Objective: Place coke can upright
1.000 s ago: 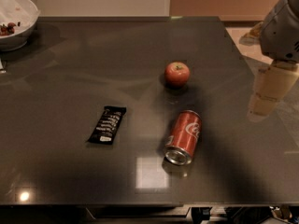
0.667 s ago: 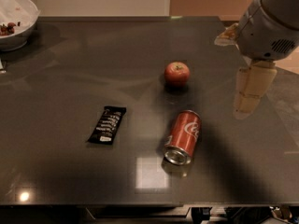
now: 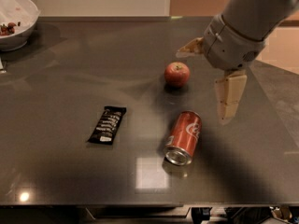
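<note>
While the red cylindrical aluminium coke can (image 3: 183, 137) lies on its side on the dark grey bench (image 3: 70, 171), the end effector (image 3: 202, 88) hangs released.
It is at the can's 1 o'clock, beige fingers (image 3: 229, 97) spread and empty; a round red apple (image 3: 177, 74) sits at 12 o'clock.

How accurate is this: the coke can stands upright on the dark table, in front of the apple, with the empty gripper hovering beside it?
Wrong in one respect: the camera view shows the coke can lying on its side, not upright. It is on the dark table, in front of the apple, with the empty gripper hovering beside it, fingers open.
</note>
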Motion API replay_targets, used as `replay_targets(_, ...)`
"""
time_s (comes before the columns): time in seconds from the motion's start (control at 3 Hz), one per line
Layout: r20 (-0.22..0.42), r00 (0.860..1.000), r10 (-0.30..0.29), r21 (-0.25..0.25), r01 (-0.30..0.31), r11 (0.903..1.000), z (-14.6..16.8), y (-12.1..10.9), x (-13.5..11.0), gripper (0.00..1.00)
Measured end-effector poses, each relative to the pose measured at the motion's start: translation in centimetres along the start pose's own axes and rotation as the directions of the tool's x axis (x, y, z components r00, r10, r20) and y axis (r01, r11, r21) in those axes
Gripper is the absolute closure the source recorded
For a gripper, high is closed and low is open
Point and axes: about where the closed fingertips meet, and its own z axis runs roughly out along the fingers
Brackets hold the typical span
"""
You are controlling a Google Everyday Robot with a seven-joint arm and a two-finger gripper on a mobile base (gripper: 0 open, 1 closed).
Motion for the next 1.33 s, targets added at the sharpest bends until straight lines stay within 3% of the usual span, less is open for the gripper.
replay_targets(0.33, 0.025, 0.982, -0.185, -0.042, 0.186, 0.9816, 2.1, 0.3, -1.0, 0.0)
replay_targets(0.67, 0.036, 0.929, -0.368, -0.072, 0.37, 0.9264, 3.9, 1.2, -1.7, 0.0)
replay_targets(1.0, 0.005, 0.861, -0.509, -0.1, 0.507, 0.8563, 5.4, 2.1, -2.0, 0.0)
replay_targets(1.33, -0.032, 0.78, -0.625, -0.14, 0.615, 0.7758, 6.8, 3.0, -2.0, 0.0)
